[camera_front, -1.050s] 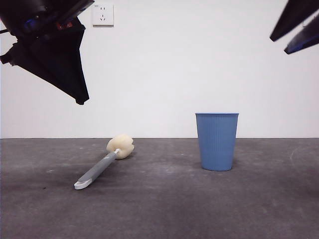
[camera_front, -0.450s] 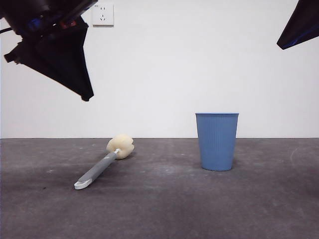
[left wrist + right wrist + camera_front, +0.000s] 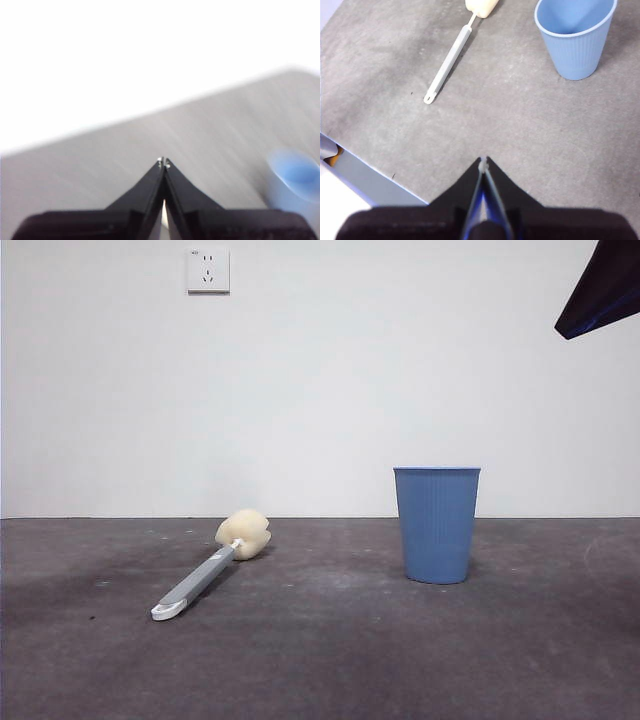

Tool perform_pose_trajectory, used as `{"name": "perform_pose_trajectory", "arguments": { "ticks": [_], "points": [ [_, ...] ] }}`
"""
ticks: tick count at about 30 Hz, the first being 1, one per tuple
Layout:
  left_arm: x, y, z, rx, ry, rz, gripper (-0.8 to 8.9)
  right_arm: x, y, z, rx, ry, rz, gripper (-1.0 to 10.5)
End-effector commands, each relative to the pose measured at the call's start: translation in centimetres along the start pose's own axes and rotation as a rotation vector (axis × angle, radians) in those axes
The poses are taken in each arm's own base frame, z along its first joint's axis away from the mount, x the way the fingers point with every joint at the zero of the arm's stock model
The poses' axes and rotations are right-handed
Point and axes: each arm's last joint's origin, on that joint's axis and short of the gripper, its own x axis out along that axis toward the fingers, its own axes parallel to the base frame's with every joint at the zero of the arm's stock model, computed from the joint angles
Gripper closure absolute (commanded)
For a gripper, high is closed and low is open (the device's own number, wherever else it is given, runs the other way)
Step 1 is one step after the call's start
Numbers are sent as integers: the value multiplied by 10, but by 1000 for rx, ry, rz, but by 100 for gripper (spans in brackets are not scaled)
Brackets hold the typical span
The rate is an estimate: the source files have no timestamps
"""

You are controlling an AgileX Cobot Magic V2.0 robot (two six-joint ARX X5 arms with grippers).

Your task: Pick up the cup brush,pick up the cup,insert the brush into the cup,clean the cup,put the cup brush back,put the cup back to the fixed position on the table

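Observation:
The cup brush [image 3: 205, 569] lies flat on the table [image 3: 320, 660] at the left, with its cream sponge head [image 3: 244, 534] toward the back and its white looped tip toward the front. It also shows in the right wrist view [image 3: 451, 56]. The blue ribbed cup [image 3: 436, 524] stands upright to its right and shows in the right wrist view [image 3: 575, 36] and, blurred, in the left wrist view [image 3: 295, 182]. My right gripper [image 3: 483, 163] is shut and empty, high above the table; a black tip [image 3: 603, 290] shows at the top right. My left gripper [image 3: 163, 161] is shut and empty, out of the front view.
A white wall with a socket [image 3: 208, 270] stands behind the table. The table's edge [image 3: 367, 175] shows in the right wrist view, with a pale surface beyond it.
The big dark arm at the top left of the front view has withdrawn out of the picture. The black tip at the top right has stayed. Brush and cup have not moved.

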Motion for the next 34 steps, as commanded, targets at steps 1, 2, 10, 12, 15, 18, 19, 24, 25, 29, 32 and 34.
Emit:
{"name": "perform_pose_trajectory", "arguments": {
  "ticks": [1, 2, 10, 12, 15, 18, 19, 24, 25, 29, 32, 34],
  "points": [
    [-25, 16, -14, 4, -75, 77, 816, 0, 0, 0, 5, -5, -1, 946],
    [-36, 21, -24, 4, -103, 124, 816, 0, 0, 0, 4, -5, -1, 946],
    [-69, 25, -113, -8, -160, 277, 816, 0, 0, 0, 4, -5, -1, 946],
    [-72, 23, -136, -39, -151, 288, 816, 0, 0, 0, 4, -5, -1, 946],
    [-74, 21, -169, -79, -128, 305, 816, 0, 0, 0, 5, -5, -1, 946],
    [-75, 20, -192, -112, -114, 325, 816, 0, 0, 0, 4, -5, -1, 946],
    [-75, 19, -199, -125, -110, 330, 816, 0, 0, 0, 4, -5, -1, 946],
    [-75, 18, -217, -146, -100, 331, 816, 0, 0, 0, 4, -5, -1, 946],
    [-75, 17, -219, -147, -91, 331, 816, 0, 0, 0, 5, -5, -1, 946],
    [-77, 16, -224, -156, -43, 330, 816, 0, 0, 0, 4, -5, -1, 946],
    [-79, 15, -230, -166, 7, 329, 816, 0, 0, 0, 4, -5, -1, 946],
    [-80, 14, -234, -174, 45, 328, 816, 0, 0, 0, 4, -5, -1, 946]
  ]
}}
